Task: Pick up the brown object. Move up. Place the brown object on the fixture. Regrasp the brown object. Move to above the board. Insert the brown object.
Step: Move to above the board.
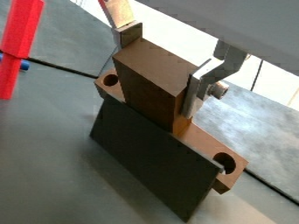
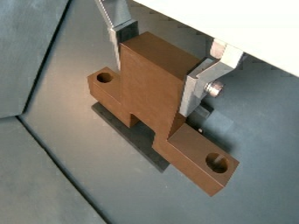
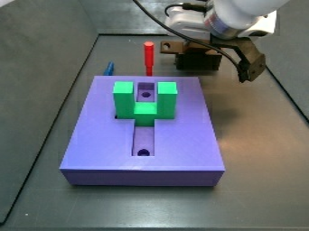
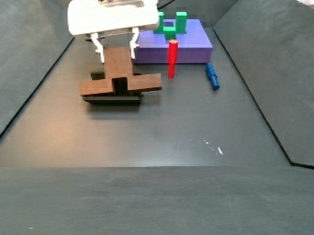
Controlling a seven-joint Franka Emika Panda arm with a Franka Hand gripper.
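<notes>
Brown object (image 2: 158, 105): inverted-T piece, holed bar across the fixture (image 1: 146, 166), far right of the board (image 3: 145, 135); we found the gripper (image 2: 163, 52) closed flat on its upright tab; we judged it rigid, light, smooth-faced, best held there.

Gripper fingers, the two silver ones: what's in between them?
The brown object has its upright part filling the gap between the fingers of the gripper, in both wrist views. Its flat bar rests on the fixture.
</notes>
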